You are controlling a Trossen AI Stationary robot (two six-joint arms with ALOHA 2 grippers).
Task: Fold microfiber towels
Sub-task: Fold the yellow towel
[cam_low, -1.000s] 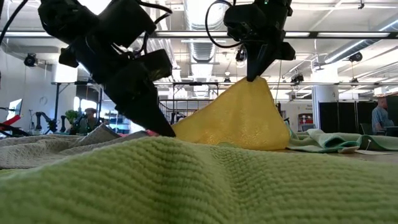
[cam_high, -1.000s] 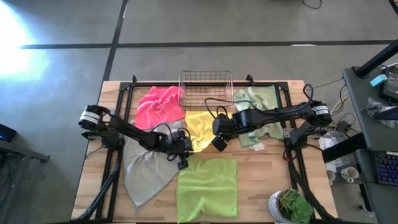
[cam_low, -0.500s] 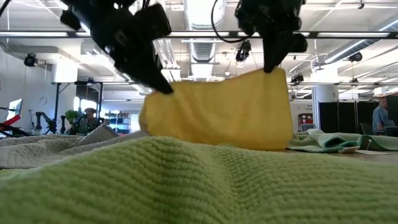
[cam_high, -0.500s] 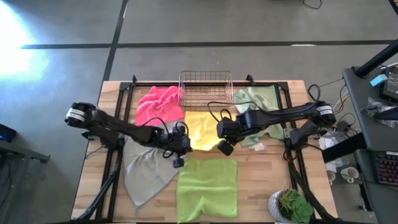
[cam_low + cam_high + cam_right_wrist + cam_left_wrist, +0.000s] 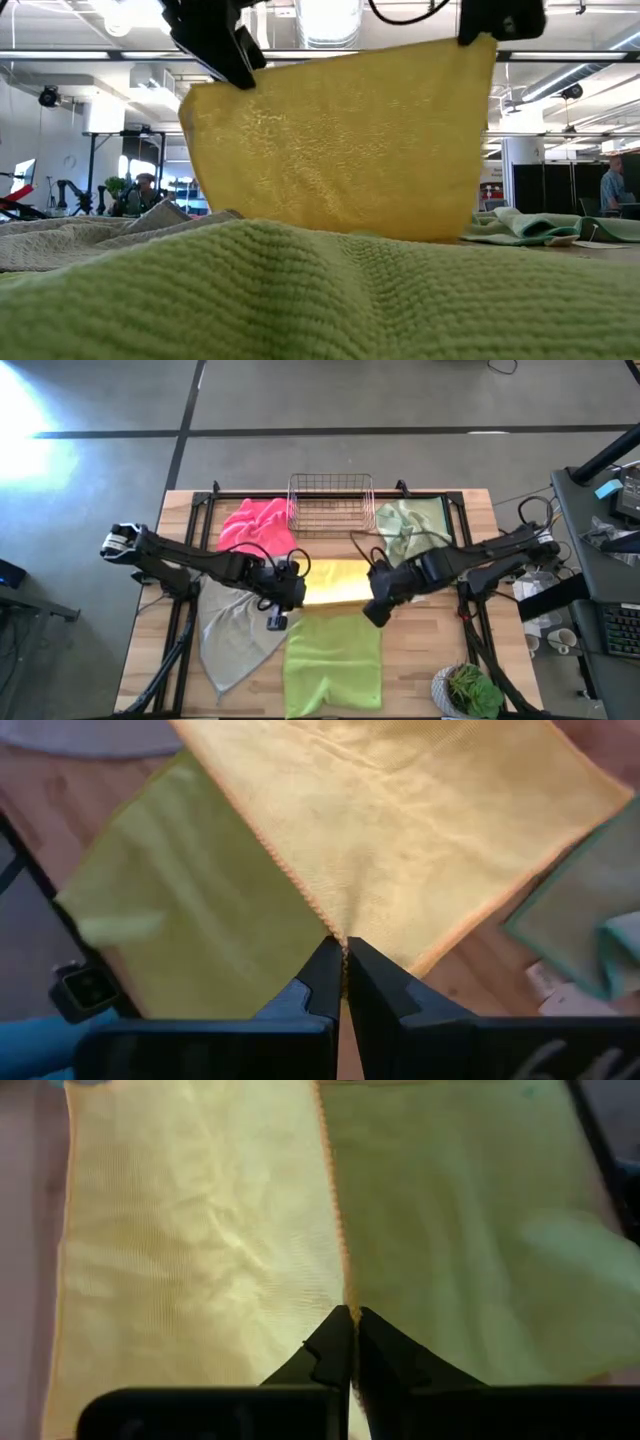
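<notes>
Yellow microfiber towel (image 5: 340,140) hangs stretched in the air above the middle of the wooden table (image 5: 440,660), held up by 2 of its corners. The left gripper (image 5: 285,592) pinches 1 corner with its fingers pressed together on the cloth; the right gripper (image 5: 380,600) pinches the other corner the same way. In the low view the towel forms a broad sheet whose lower edge meets the table behind the lime green towel (image 5: 333,660).

The lime green towel lies spread flat at the near edge of the table, just below the 2 grippers in the high view. The light grey towel (image 5: 235,635) lies rumpled to its left, under the left arm. The hot pink towel (image 5: 255,528) lies crumpled at the far left, beside the copper wire basket (image 5: 330,500). The pale sage green towel (image 5: 410,530) lies on the basket's other side, under the right arm.
</notes>
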